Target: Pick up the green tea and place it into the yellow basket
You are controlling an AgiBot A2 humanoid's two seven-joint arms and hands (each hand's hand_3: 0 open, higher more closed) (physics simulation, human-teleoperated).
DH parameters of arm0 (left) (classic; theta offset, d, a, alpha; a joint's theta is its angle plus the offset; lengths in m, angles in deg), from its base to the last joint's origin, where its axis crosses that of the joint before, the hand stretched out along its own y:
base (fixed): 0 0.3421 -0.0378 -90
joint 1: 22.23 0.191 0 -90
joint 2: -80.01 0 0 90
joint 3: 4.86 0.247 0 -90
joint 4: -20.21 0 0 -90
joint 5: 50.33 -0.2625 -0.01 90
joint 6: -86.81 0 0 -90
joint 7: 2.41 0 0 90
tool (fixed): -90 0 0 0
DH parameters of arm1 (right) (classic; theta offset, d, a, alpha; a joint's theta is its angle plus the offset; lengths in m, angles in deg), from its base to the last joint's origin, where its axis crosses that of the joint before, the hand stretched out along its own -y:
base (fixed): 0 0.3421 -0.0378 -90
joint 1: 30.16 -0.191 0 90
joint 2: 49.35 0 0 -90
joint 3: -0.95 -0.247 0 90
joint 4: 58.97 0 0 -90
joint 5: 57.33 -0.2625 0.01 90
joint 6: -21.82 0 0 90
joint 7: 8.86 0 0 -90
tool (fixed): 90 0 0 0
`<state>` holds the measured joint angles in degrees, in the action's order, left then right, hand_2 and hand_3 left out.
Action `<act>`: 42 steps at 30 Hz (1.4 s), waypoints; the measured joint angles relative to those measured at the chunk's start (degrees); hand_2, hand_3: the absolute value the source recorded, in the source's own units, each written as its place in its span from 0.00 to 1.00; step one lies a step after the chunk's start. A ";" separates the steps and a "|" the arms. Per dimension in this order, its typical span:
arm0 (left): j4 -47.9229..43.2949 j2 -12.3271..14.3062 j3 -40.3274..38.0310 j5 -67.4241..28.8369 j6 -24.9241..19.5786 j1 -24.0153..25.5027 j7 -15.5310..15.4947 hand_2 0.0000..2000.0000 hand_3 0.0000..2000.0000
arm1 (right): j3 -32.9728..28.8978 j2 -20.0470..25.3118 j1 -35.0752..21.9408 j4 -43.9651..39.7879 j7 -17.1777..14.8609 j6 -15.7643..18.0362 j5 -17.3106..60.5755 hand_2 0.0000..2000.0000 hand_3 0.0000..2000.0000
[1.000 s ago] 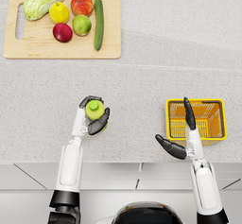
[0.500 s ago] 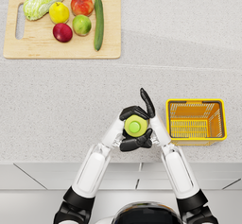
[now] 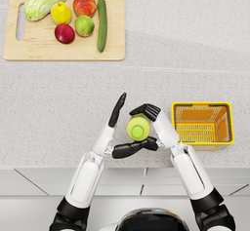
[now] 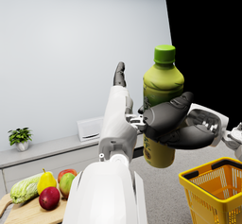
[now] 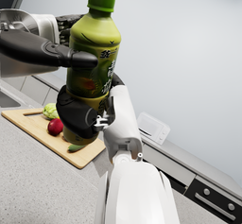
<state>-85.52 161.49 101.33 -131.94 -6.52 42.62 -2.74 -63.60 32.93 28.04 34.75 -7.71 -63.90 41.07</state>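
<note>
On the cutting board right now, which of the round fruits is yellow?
The yellow pear, lying beside the cabbage. The other fruits are a red apple, a green apple and a dark red apple.

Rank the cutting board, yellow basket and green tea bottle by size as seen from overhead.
1. Cutting board, largest.
2. Yellow basket.
3. Green tea bottle, smallest, though it is raised nearer the camera and seen end-on.

On the far left of my tabletop (image 3: 185, 54) lies a wooden cutting board (image 3: 44, 53) with a slot handle at its left end. On it I see a pale green cabbage (image 3: 46, 1) lying at a slant, a yellow pear (image 3: 61, 13), a red apple (image 3: 84, 4), a dark red apple (image 3: 64, 33), a green apple (image 3: 84, 26) and a long cucumber (image 3: 102, 23) along the right side. A small potted plant (image 4: 20, 138) stands on a ledge by the wall.
</note>
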 measured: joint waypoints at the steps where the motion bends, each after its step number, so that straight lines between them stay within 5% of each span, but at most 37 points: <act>1: -0.42 -0.10 -3.97 0.01 0.74 1.10 0.08 0.00 0.00 | -2.16 0.46 -0.41 0.30 -0.17 -1.18 0.01 1.00 1.00; 6: 0.00 1.15 -20.63 0.05 2.84 6.20 0.28 0.00 0.00 | -14.79 1.39 -1.32 1.71 -1.07 0.38 -0.05 1.00 1.00; 14: -0.19 1.75 -24.16 0.06 3.30 8.58 0.33 0.00 0.00 | -29.86 1.75 5.35 1.28 -1.56 -1.54 -0.09 1.00 1.00; 17: -0.06 1.83 -24.14 0.06 3.32 8.86 0.33 0.00 0.00 | -31.80 2.06 8.80 0.74 -12.75 -1.14 -0.09 1.00 1.00; 20: 0.10 1.87 -23.61 0.06 3.33 8.84 0.33 0.00 0.00 | -32.00 2.31 11.37 0.40 -18.22 -1.12 -0.08 1.00 1.00; 21: 0.23 1.87 -23.28 0.06 3.33 8.77 0.33 0.00 0.00 | -32.14 2.33 11.70 0.17 -19.10 -1.07 -0.08 0.32 0.84; 22: 0.29 1.88 -22.87 0.06 3.33 8.73 0.33 0.00 0.00 | -32.32 2.33 11.75 -0.13 -19.79 -1.68 -0.09 0.00 0.67; 23: 0.38 1.89 -22.43 0.06 3.33 8.65 0.33 0.00 0.00 | -32.47 2.32 11.71 -0.31 -20.18 -2.41 -0.09 0.00 0.51; 26: 0.76 1.83 -21.08 0.06 3.33 7.29 0.33 0.00 0.00 | -32.17 2.21 11.07 0.79 -8.16 -3.59 -0.11 0.00 0.02; 31: 3.14 0.85 -21.31 0.05 3.33 0.24 0.33 0.00 0.00 | -32.41 0.18 5.44 4.83 -2.48 -4.15 -0.11 0.00 0.00; 42: 9.20 0.44 -26.09 0.07 3.33 -2.16 0.33 0.00 0.00 | -36.80 -0.32 4.27 3.34 -1.18 -4.27 -0.12 0.00 0.00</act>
<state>-76.32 161.92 75.25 -131.87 -3.18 40.46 -2.41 -100.39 32.61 32.31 38.09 -8.89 -68.17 40.95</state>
